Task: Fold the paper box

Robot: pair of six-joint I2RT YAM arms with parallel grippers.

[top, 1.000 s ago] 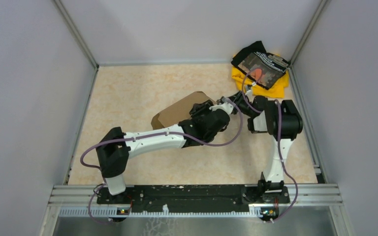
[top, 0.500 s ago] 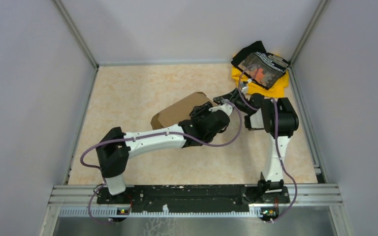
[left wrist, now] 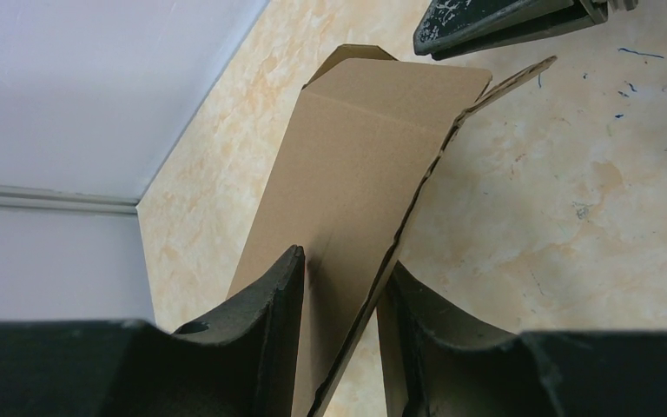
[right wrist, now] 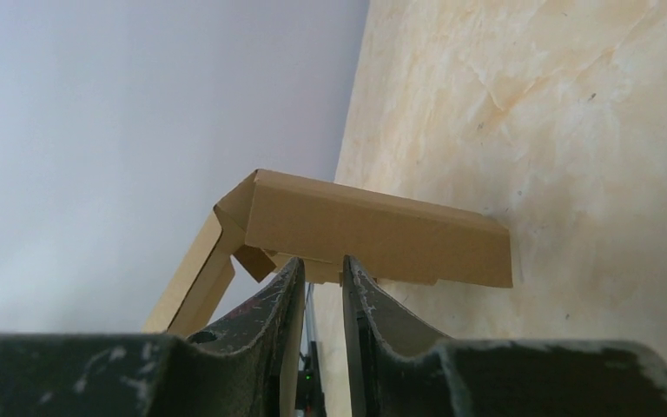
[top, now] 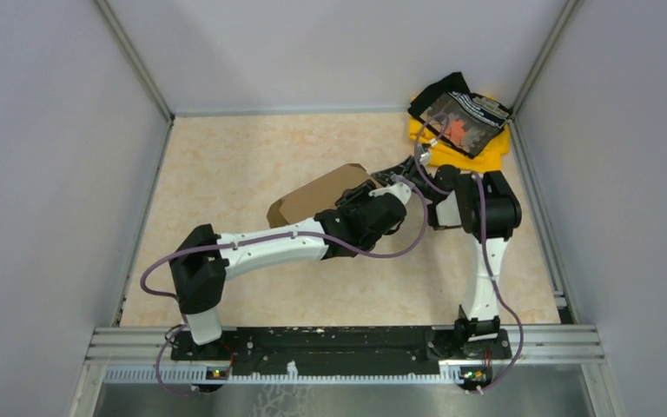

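Cardboard box (top: 314,196) clamped by the outstretched left gripper (left wrist: 344,261), the elbow-bent right gripper (right wrist: 321,261) nearly closed beside its right edge, not holding it; table (top: 226,156) stretches leftward.

Right arm (top: 489,208) has swung in a bit toward the desk's (top: 226,165) left edge, and the right gripper (right wrist: 323,265) has narrowed its jaws beside the paper box (right wrist: 373,239) flap.

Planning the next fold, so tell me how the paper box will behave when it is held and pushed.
The paper box looks stiff: its panel stands flat out from the left hand without sagging. It is probably light, since a pinch on one panel seems to hold it tilted up. Its loose flaps will likely swing at the creases when pushed.
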